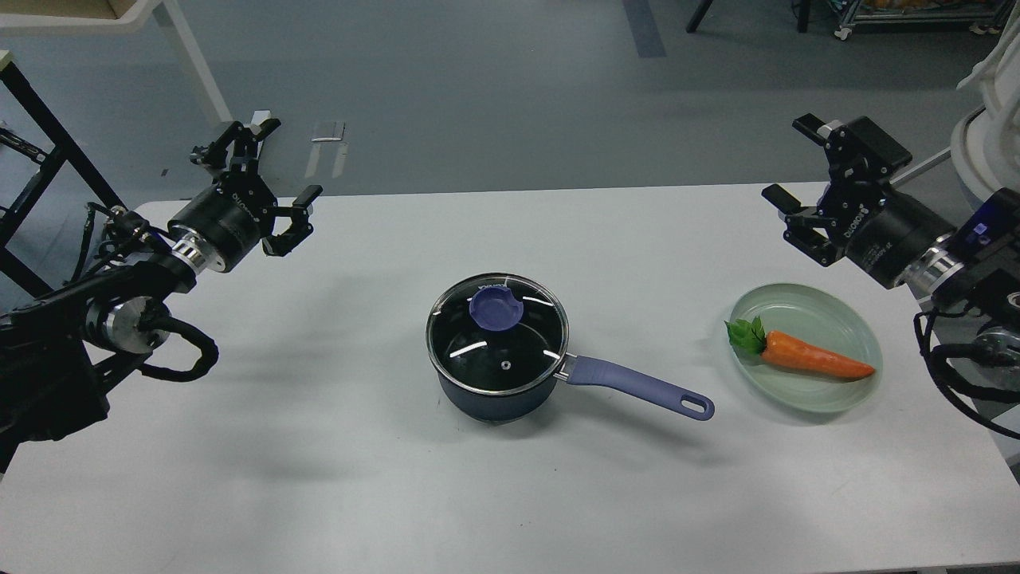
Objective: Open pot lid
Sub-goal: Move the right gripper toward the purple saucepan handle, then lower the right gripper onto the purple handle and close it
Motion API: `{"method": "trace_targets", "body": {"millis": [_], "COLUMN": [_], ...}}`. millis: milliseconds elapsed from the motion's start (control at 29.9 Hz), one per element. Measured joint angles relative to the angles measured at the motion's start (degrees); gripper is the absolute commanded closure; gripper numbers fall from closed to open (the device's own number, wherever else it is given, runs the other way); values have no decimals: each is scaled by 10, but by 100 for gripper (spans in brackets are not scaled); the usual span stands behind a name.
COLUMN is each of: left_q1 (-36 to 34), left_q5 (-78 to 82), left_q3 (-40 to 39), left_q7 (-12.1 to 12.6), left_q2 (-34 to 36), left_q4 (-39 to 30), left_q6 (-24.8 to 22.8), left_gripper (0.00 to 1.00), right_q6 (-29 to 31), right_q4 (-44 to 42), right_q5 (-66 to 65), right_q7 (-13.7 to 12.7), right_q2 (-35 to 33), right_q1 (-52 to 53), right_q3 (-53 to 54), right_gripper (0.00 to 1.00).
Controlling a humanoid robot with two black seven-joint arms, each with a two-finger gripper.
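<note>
Nearest us, in the middle of the white counter (335,478), sits the pot (498,399), its lavender handle (637,383) pointing right. The lid (498,339) rests on the pot, closing it (its knob (495,309) sits toward the far side). Right of it, a pale green plate (861,335) holds a carrot (813,356). Farther back, our left gripper (291,163) and right gripper (793,163) hang at the counter's far corners, both with fingers spread and holding nothing, well apart from the pot.

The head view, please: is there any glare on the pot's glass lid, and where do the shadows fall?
In the head view, short white streaks of glare mark the lid; the pot casts a soft shadow toward the near edge of the table, and the picture is sharp.
</note>
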Motion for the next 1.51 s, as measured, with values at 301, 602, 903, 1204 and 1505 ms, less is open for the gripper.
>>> {"method": "trace_targets", "body": {"millis": [301, 602, 903, 1204, 1505], "left_q1": [-19, -22, -20, -20, -20], "left_q5": [69, 116, 116, 116, 117], "left_q3": [-5, -5, -9, -11, -9], "left_q7": [-12, -12, -12, -12, -12], "left_q2": [1, 4, 7, 5, 6], "left_q4": [13, -14, -44, -45, -57], "left_q6": [-4, -3, 2, 2, 3], "left_gripper": [1, 1, 1, 1, 1], "right_q6": [-18, -19, -23, -29, -63], "right_q4": [88, 117, 118, 88, 46], "right_q5": [-370, -573, -622, -626, -626], "right_q7": [0, 0, 0, 0, 0], "right_q2": [-54, 11, 115, 170, 216], "right_q1": [143, 388, 450, 451, 448], "right_q3": [-122, -421, -530, -575, -598], "right_gripper": [0, 3, 17, 20, 33]}}
